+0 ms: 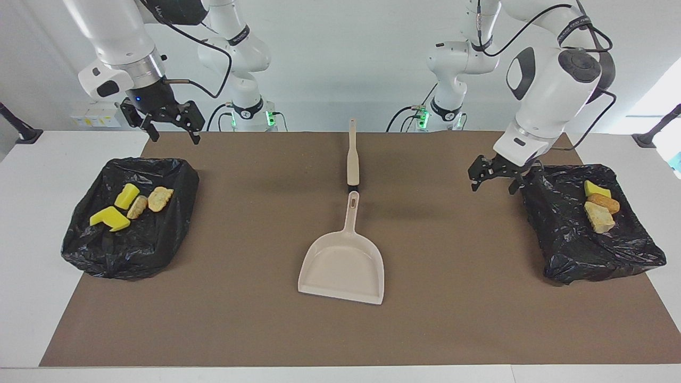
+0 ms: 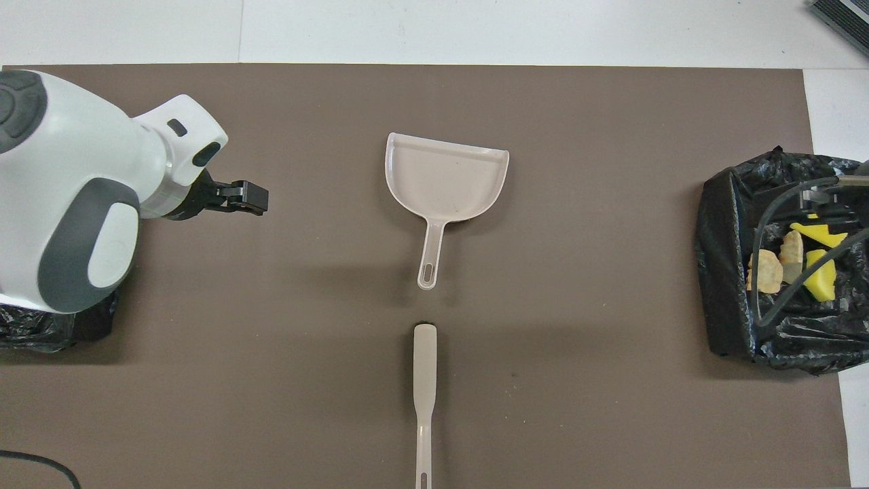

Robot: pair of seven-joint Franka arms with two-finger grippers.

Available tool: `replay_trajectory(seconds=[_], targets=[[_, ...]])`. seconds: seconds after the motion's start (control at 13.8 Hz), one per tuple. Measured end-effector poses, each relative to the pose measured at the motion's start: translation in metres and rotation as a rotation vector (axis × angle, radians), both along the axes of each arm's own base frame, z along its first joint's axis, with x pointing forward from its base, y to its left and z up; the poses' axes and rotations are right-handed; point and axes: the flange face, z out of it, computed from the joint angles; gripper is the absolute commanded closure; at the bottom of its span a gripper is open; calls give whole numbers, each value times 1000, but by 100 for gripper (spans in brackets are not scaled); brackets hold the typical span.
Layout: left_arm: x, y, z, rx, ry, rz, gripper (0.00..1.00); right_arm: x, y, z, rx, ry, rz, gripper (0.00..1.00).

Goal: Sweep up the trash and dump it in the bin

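The trash lies in two black-bagged bins. The bin (image 1: 90, 239) at the right arm's end holds two yellow sponge chunks (image 1: 110, 218) and two tan pastry lumps (image 1: 159, 199); it also shows in the overhead view (image 2: 723, 272). The bin (image 1: 564, 234) at the left arm's end holds a yellow-green sponge (image 1: 596, 188) and two bread lumps (image 1: 599, 217). My right gripper (image 1: 174, 135) hangs open and empty above the table, beside its bin. My left gripper (image 1: 493, 186) (image 2: 248, 197) is open and empty, just beside its bin's rim.
The beige dustpan (image 1: 343, 263) (image 2: 445, 176) lies mid-table, handle toward the robots. The beige brush (image 1: 353, 159) (image 2: 424, 380) lies in line with it, nearer to the robots. A brown mat (image 1: 239, 298) covers the table. My left arm hides most of its bin in the overhead view.
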Motion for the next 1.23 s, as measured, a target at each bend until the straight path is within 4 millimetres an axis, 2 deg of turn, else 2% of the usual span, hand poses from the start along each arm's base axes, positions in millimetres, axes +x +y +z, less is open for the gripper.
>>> replay_trajectory(seconds=[0.22,0.51,0.87,1.23], targets=[[-16,22,42,6,3,14,0,-4,0,0,-1,2,0,0],[-49,33,107,46,9,17,0,-5,1,0,-1,2,-2,0],[-65,36,130,63,25,-5,0,-5,1,0,-1,3,-3,0],[-80,35,129,69,43,-10,0,-5,1,-1,-1,4,-3,0]])
